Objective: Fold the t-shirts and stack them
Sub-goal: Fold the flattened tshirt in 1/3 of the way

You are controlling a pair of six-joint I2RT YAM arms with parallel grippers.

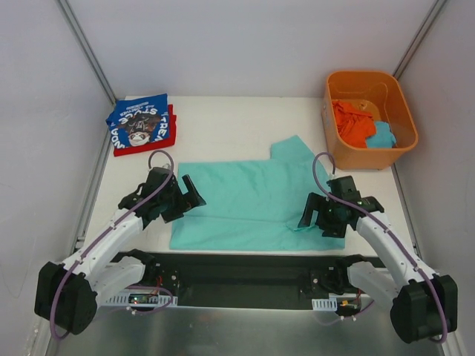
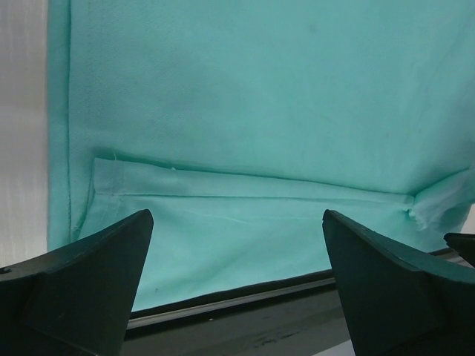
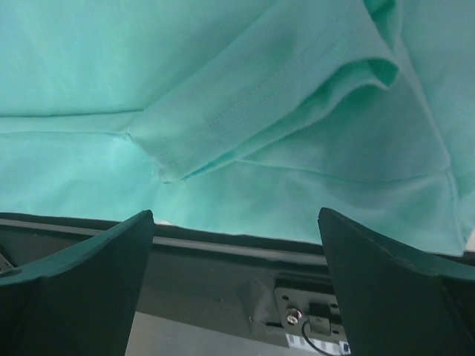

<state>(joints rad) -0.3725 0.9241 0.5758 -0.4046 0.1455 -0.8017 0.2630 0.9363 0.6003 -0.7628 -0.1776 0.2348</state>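
Seen from above, the mint-teal t-shirt (image 1: 252,204) lies spread flat at the middle of the white table (image 1: 223,119), its near edge along the dark strip in front of your arm bases and one sleeve (image 1: 293,148) pointing toward the far side. Your left gripper (image 1: 189,202) stands at the shirt's left edge with its fingers spread wide and nothing between them. The left wrist view confirms this: the left gripper (image 2: 236,222) shows both dark fingers (image 2: 96,274) well apart, with a stitched hem band (image 2: 252,189) of the teal cloth beyond them. Your right gripper (image 1: 319,221) stands over the shirt's near right corner, likewise spread and holding nothing. From the right wrist, the right gripper (image 3: 236,219) frames a folded-over flap of sleeve (image 3: 245,119) lying on the shirt's body. Neither gripper touches the cloth. At the far left corner, the royal-blue t-shirt (image 1: 139,122) with white lettering rests folded on top of the red t-shirt (image 1: 141,150). At the far right, the orange tub (image 1: 404,126) holds crumpled orange-red cloth (image 1: 352,122) and a bit of light-blue cloth (image 1: 382,136).
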